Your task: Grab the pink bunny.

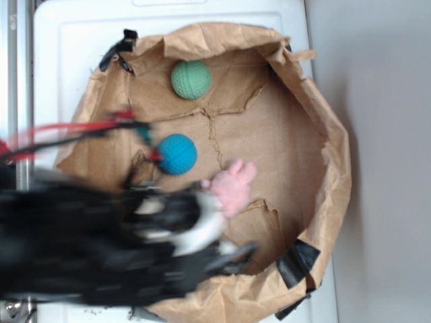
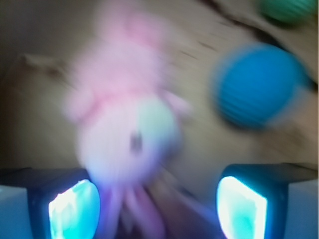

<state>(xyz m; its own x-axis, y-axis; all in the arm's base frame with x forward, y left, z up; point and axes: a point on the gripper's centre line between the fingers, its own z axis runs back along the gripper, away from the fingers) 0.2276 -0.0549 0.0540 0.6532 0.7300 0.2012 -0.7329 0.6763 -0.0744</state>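
Inside the paper-lined basin (image 1: 316,134) on the white surface (image 1: 74,40), the pink bunny (image 1: 232,187) lies just beside the blue ball (image 1: 177,153), the green ball (image 1: 191,79) farther off. My end effector (image 2: 157,206) is spread wide, the bunny's ears between its fingers (image 2: 75,204). I judge this the approach step; next I'd lower over the body and close.

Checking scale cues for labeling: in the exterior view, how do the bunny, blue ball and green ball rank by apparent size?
1. Bunny, longest, though the hand hides part of it.
2. Blue ball and green ball look alike; no ranking between them.
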